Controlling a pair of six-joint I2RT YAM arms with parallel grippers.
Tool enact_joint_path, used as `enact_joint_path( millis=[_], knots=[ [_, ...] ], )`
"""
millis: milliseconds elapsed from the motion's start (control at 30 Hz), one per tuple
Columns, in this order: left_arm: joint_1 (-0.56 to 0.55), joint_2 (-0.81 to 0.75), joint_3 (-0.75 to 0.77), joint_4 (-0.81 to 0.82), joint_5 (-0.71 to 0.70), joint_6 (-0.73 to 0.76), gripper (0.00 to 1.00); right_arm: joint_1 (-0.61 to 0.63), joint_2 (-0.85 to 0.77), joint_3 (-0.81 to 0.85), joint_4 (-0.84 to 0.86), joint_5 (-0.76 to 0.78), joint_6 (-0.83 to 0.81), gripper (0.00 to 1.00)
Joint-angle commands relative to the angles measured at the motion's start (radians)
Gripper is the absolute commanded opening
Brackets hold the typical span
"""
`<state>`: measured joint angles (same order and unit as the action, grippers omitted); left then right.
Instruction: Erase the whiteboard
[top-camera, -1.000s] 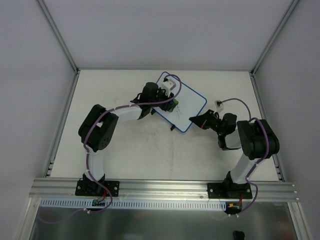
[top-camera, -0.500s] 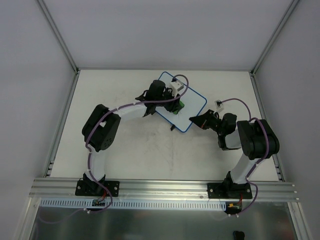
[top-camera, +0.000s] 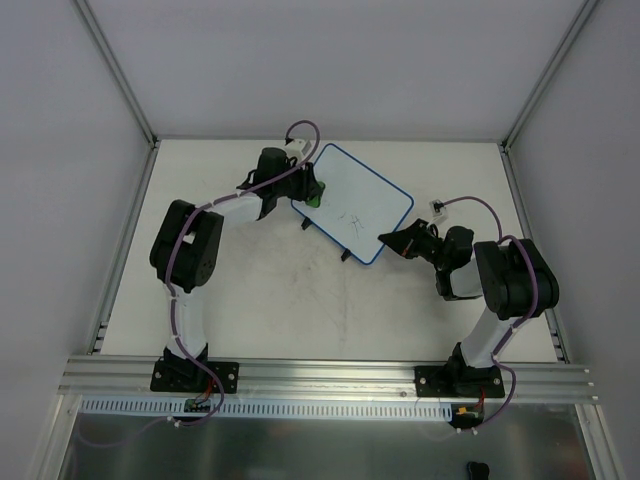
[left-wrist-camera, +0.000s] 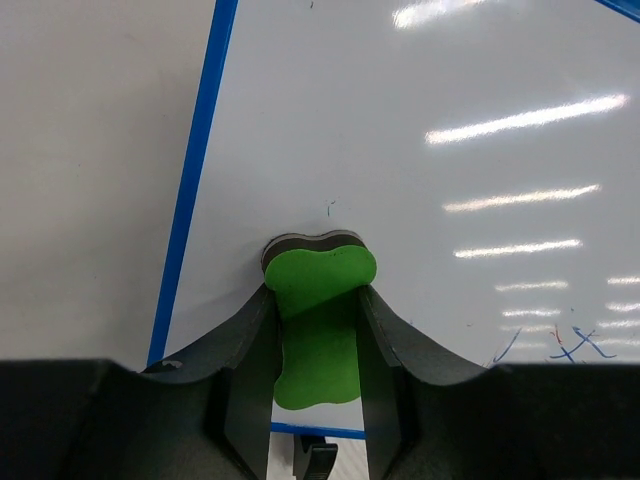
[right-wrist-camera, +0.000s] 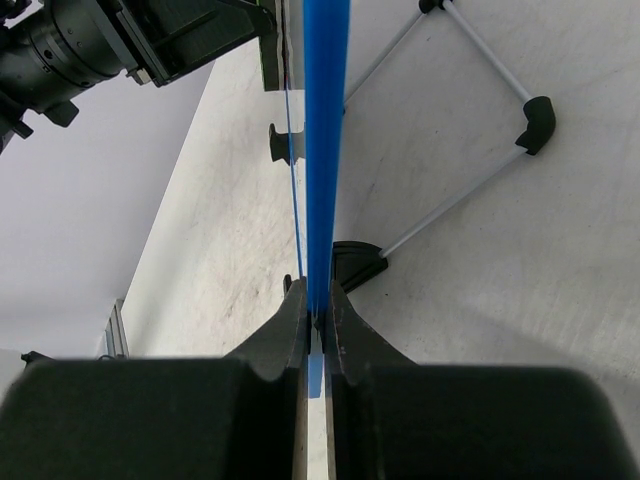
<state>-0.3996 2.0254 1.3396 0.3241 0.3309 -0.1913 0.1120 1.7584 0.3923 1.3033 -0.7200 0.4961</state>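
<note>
We see the small white rectangular whiteboard with blue rim (top-camera: 358, 203) lying slanted at the far middle of the table (top-camera: 250, 290), raised on its black feet (top-camera: 345, 256).

Right gripper (top-camera: 392, 240): jaws closed on the board's near-right rim, pinching the blue edge (right-wrist-camera: 325, 150).

Left gripper (top-camera: 312, 192): jaws clamped on the green bone-shaped eraser (left-wrist-camera: 320, 270), its tip pressed on the board just inside the left rim (left-wrist-camera: 195, 190).

Progress: we judge it partly done at best. The far-left area looks clean, but a blue-and-red scribble (left-wrist-camera: 570, 345) sits mid-board toward the near edge, plus a tiny tick (left-wrist-camera: 328, 208) just beyond the eraser.

Room: there is open white surface to the right of the eraser. The left rim is close, so there is little margin that side. Strokes toward the near-right corner should stop short of the right gripper.
</note>
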Motion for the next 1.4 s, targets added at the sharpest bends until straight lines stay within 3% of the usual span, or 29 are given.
enact_joint_path(
  millis=[0,300,533,800,1000,1233,1367],
  knots=[
    [-0.027,-0.005,-0.049,0.010,0.029,-0.016,0.00,0.002,-0.034,-0.004,0.228,-0.004,-0.041,0.00],
    [-0.152,-0.037,-0.027,-0.121,-0.062,0.068,0.00,0.002,-0.037,-0.007,0.228,-0.006,-0.041,0.00],
    [-0.300,-0.019,-0.005,-0.197,-0.142,0.286,0.00,0.000,-0.036,-0.007,0.228,-0.007,-0.039,0.00],
    [-0.338,-0.005,-0.023,-0.212,-0.130,0.285,0.00,-0.002,-0.034,-0.004,0.228,-0.007,-0.036,0.00],
    [-0.306,0.018,-0.033,-0.166,-0.202,0.194,0.00,-0.002,-0.039,-0.009,0.228,-0.006,-0.039,0.00],
    [-0.141,-0.068,-0.166,-0.027,-0.170,-0.020,0.00,-0.003,-0.040,-0.010,0.228,-0.006,-0.041,0.00],
    [-0.067,-0.068,-0.188,0.000,-0.150,-0.057,0.00,-0.003,-0.040,-0.012,0.228,-0.006,-0.039,0.00]
  ],
)
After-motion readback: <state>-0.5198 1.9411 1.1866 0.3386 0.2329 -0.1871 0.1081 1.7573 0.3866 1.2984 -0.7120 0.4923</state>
